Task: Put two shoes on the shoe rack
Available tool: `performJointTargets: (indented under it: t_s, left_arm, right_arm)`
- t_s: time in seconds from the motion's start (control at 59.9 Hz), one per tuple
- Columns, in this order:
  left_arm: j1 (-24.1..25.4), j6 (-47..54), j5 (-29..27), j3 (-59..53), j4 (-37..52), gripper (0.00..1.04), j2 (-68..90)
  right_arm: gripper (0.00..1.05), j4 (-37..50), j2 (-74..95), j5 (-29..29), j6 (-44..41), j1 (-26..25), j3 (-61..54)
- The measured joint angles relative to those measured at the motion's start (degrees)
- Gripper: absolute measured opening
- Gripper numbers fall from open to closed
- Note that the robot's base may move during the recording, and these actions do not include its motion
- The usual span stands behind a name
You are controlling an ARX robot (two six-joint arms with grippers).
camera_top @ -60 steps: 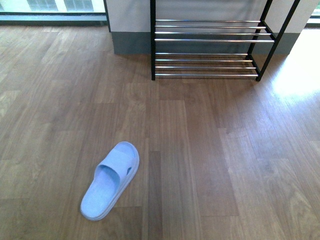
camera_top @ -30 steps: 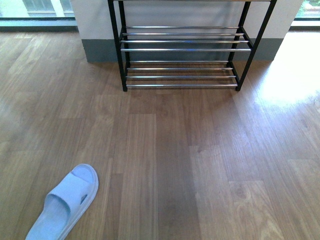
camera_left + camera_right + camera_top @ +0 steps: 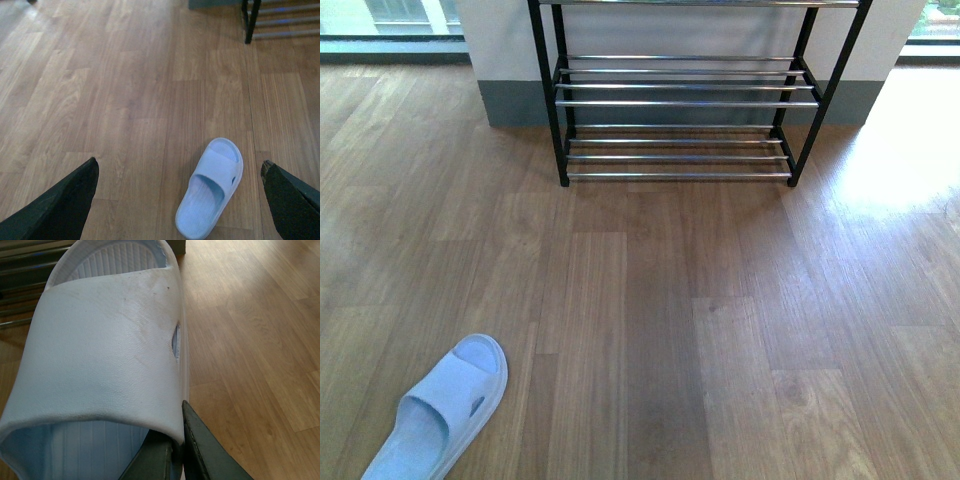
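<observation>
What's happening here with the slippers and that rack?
The right end effector is clamped on the edge of one pale blue slipper. The other slipper lies on the wooden floor, below the open left end effector. The shoe rack ahead shows nothing on its visible shelves yet.

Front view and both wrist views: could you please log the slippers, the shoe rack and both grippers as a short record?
floor slipper: light blue slide, flat on the wood floor, toe towards the rack, well short of it
held slipper: matching light blue slide, fills the right wrist view
shoe rack: black uprights, chrome rods, against the wall; no shoes on the tiers in view
left gripper: fingers open, above the floor slipper, not touching it
right gripper: fingers clamped on the held slipper's edge
shoes on rack: none
</observation>
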Motion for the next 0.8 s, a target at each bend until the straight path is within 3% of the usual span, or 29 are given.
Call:
performJointTargets:
  t_s: [0.083, 0.267, 0.484, 0.801]
  left_arm:
    - [-0.28, 2.25, 2.82, 2.78, 17.59, 0.95, 24.52]
    - [-1.46, 4.33, 6.01, 11.13, 35.82, 0.95, 59.49]
    - [-1.68, 4.72, 6.84, 21.53, 37.88, 0.95, 84.72]
    - [-1.25, 4.02, 6.99, 34.42, 35.58, 0.95, 100.61]
  right_arm:
    - [0.02, 0.0, 0.0, -0.02, 0.0, 0.0, 0.0]
    - [0.02, 0.0, 0.0, -0.02, 0.0, 0.0, 0.0]
    - [0.02, 0.0, 0.0, -0.02, 0.0, 0.0, 0.0]
    - [0.02, 0.0, 0.0, -0.02, 0.0, 0.0, 0.0]
